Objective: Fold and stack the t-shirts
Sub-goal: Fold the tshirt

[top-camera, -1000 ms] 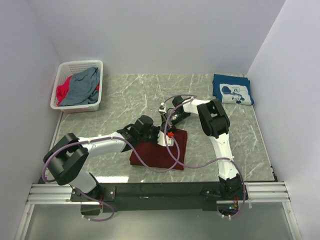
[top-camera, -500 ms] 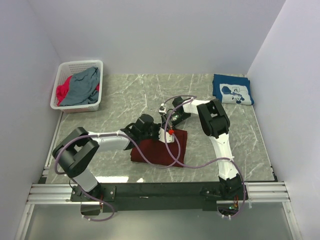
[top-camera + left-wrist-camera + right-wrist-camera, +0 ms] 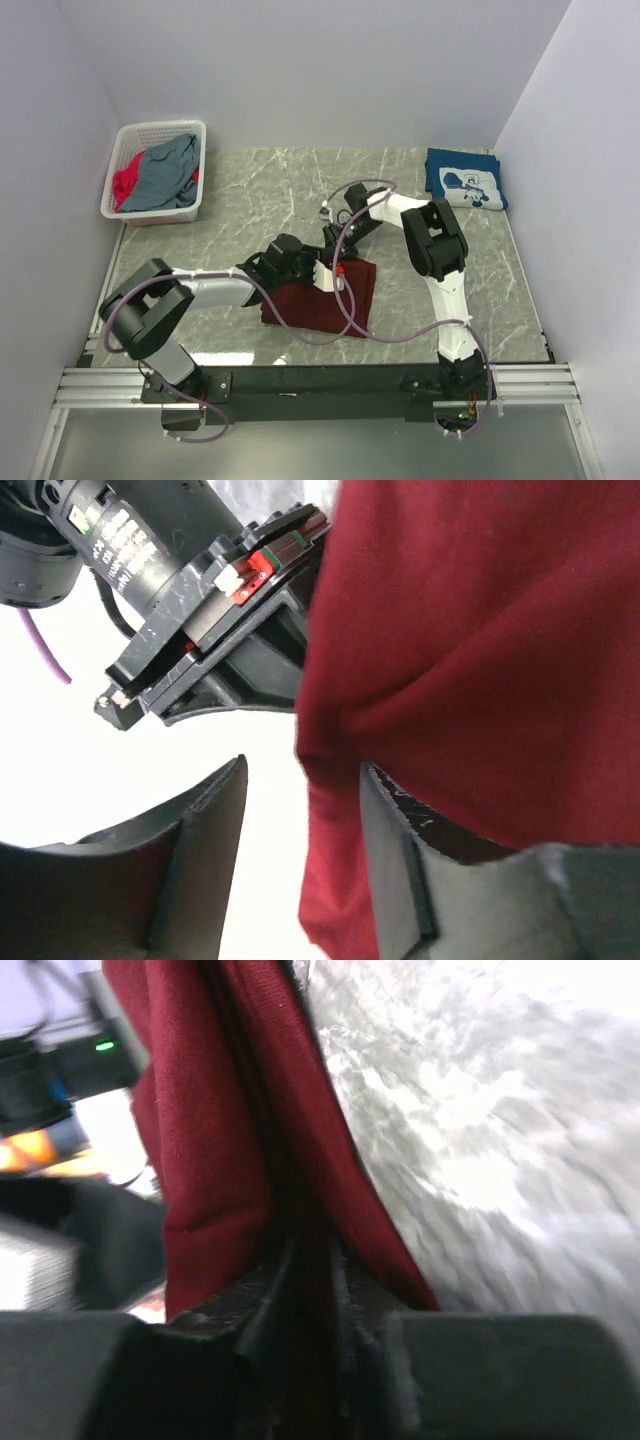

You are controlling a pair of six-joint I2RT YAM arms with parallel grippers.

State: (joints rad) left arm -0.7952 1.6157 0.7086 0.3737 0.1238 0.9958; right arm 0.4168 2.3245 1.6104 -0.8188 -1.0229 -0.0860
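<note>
While the maroon t-shirt [image 3: 318,300] is lying folded near the middle of the marbled table [image 3: 250,200], both arms are reaching in to its far edge, close together. The left gripper [image 3: 300,780] is standing with its jaws apart. A hanging fold of the maroon cloth is dropping into the gap, lying against one finger [image 3: 395,850] and leaving daylight beside the other. The right gripper [image 3: 312,1260] is opening around a doubled layer of the same shirt. Its wrist view is blurred, but the fingers appear to be parting slightly, with the cloth showing in the narrow gap between them. At the far right corner, the navy t-shirt [image 3: 465,180] with its white print is sitting folded flat, well apart from the arms. At the far left, the white lattice basket [image 3: 160,128] is holding the grey-blue t-shirt [image 3: 165,175], which is draping over the pink t-shirt [image 3: 122,187].
</note>
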